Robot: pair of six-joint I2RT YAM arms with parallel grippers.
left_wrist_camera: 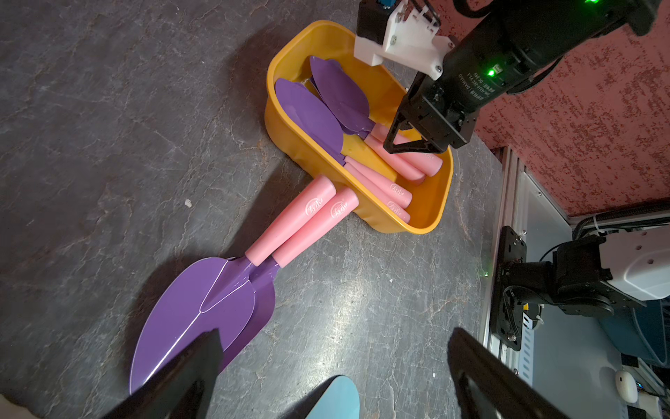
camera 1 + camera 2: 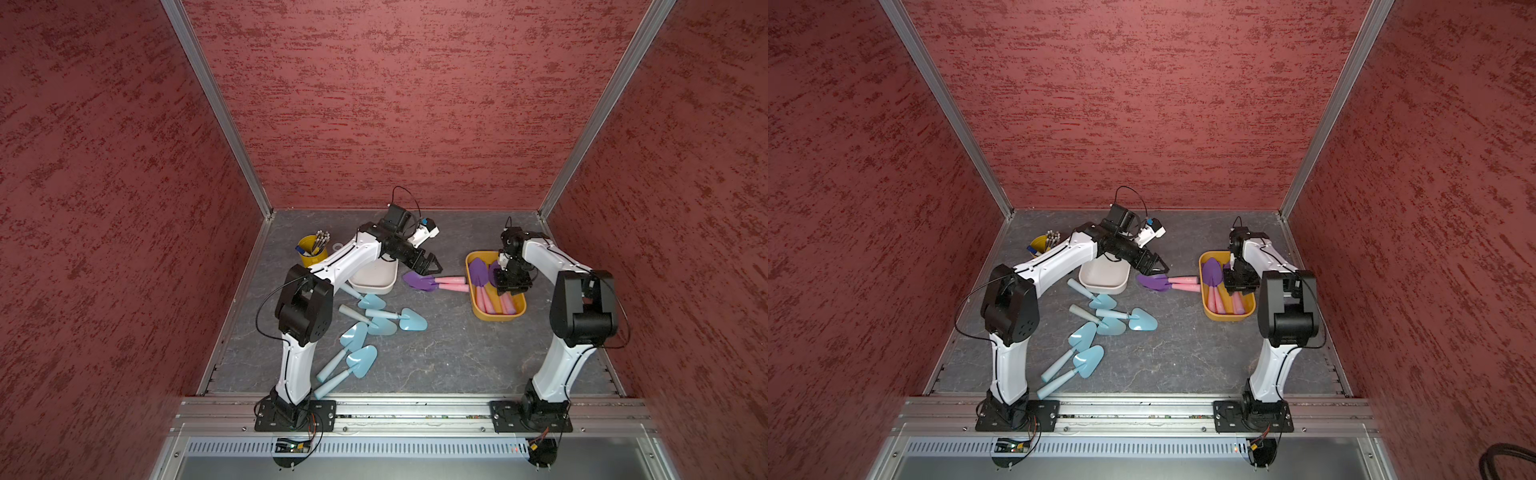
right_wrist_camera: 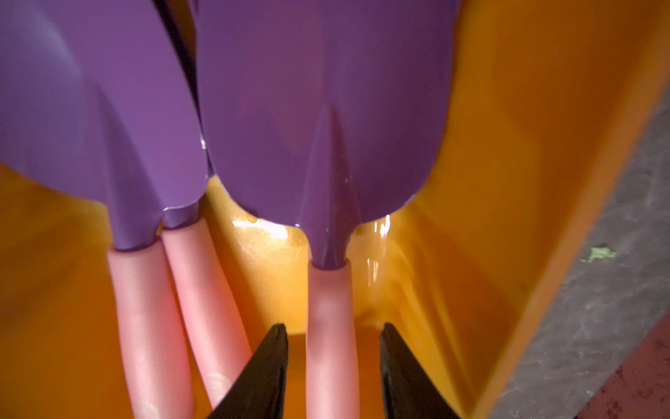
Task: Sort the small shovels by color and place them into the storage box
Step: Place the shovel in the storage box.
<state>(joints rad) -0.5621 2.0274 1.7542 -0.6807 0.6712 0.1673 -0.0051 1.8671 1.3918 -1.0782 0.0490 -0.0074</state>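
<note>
The right claw [image 3: 331,328] hangs inside the yellow box [image 2: 498,318], released: its fingers flank one pink handle with a gap on each side. In that wrist view the purple shovels [image 3: 326,127] in the box are blurred and cut off at the frame edge, with three handles showing. In both top views the claw covers much of the box, so their full count cannot be told. A stacked pair [image 1: 203,308] of the same kind lies on the worktop [image 2: 436,357] outside the box, handle ends just beside its wall and blades pointing away from it. The left claw [image 2: 433,266] hovers by those blades, spread wide with nothing between its fingers; how high it hangs is hard to judge. The blue shovels [image 2: 413,320] lie scattered well apart from the yellow box, beyond the stacked pair. At least five show, one with its handle end hidden under the left arm [image 2: 345,257] in one top view. The white box [image 2: 374,284], also beyond the pair, is partly covered by that arm.
</note>
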